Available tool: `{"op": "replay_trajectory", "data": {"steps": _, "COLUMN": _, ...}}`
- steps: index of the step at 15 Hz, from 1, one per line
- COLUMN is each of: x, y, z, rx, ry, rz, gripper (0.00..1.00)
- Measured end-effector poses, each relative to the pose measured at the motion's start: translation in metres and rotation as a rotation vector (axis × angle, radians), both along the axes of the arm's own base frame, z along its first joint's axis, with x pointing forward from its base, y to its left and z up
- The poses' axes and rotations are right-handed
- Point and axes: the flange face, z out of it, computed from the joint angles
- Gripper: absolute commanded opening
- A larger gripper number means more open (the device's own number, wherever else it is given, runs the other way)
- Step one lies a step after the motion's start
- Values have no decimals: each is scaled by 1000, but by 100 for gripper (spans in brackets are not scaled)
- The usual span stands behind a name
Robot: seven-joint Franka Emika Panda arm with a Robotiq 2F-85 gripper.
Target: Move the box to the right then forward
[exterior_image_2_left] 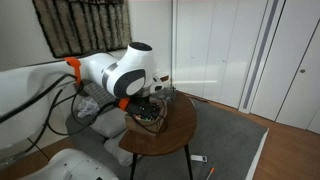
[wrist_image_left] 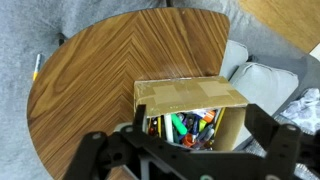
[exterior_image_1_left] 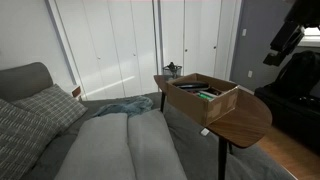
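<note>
The box (wrist_image_left: pixel 190 95) is a shallow tan cardboard box with taped walls, holding dark, green and orange markers. It stands on the round wooden table (wrist_image_left: pixel 90 70) toward one edge, and shows in both exterior views (exterior_image_1_left: pixel 205 97) (exterior_image_2_left: pixel 150 116). My gripper (wrist_image_left: pixel 178 140) hangs above the box with its two black fingers spread wide. It is open and holds nothing. In an exterior view the dark gripper (exterior_image_1_left: pixel 287 38) sits high at the upper right, well above the table (exterior_image_1_left: pixel 245 120). In an exterior view the white arm (exterior_image_2_left: pixel 125 72) partly covers the box.
A small dark glass-like object (exterior_image_1_left: pixel 173 70) stands at the table's far end. A grey sofa with cushions (exterior_image_1_left: pixel 120 145) lies beside the table. A pen (wrist_image_left: pixel 37 68) lies on the grey carpet. White closet doors (exterior_image_1_left: pixel 110 45) stand behind.
</note>
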Motion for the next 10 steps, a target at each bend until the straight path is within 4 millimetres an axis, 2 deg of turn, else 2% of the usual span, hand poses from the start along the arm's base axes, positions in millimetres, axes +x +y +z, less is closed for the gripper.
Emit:
{"op": "replay_trajectory", "data": {"steps": 3, "x": 2, "y": -1, "z": 1, "rx": -3, "ry": -11, "rz": -13, "gripper": 100}}
{"op": "replay_trajectory", "data": {"steps": 5, "x": 10, "y": -10, "z": 4, "rx": -20, "ry": -60, "rz": -65, "gripper": 100}}
{"op": "replay_trajectory", "data": {"steps": 8, "x": 37, "y": -25, "z": 1, "rx": -69, "ry": -115, "rz": -130, "gripper": 100}}
{"op": "replay_trajectory", "data": {"steps": 10, "x": 62, "y": -24, "z": -9, "rx": -105, "ry": -108, "rz": -145, "gripper": 100}}
